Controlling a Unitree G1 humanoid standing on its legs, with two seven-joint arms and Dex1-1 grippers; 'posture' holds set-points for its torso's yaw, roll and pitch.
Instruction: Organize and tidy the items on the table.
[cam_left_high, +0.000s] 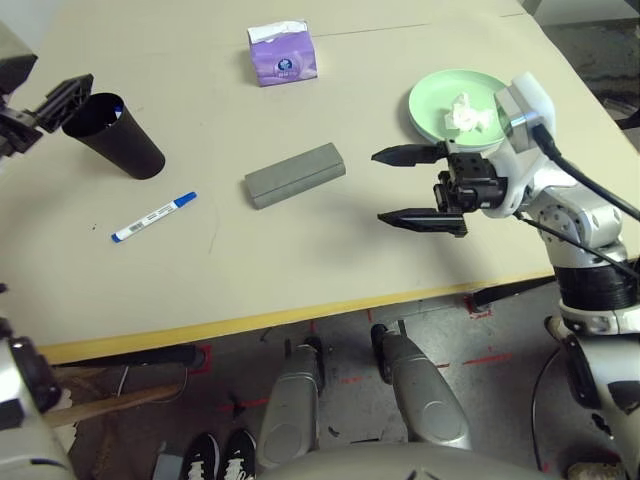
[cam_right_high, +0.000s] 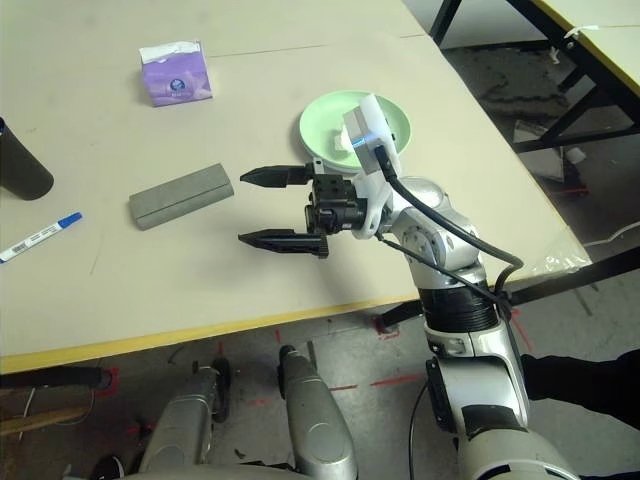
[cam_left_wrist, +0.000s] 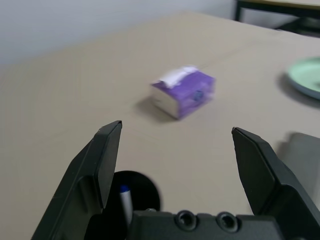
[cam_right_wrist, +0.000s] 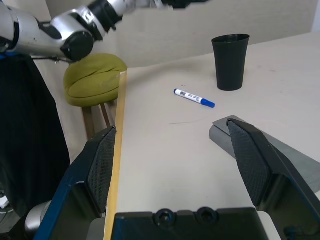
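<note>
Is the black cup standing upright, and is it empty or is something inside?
Upright and not empty. The black cup stands on its base on the table, mouth up. In the left wrist view a marker stands inside it.

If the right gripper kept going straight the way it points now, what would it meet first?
Perhaps the grey glasses case. The right gripper, open, points left across the table, and its wrist view shows the case off to the right, mostly behind the right-hand finger; whether it would pass above is unclear.

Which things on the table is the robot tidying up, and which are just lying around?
Tidying:
- blue-capped marker lying on the table
- marker standing in the black cup
- grey glasses case
- crumpled tissue on the green plate

Just lying about:
- purple tissue pack
</note>
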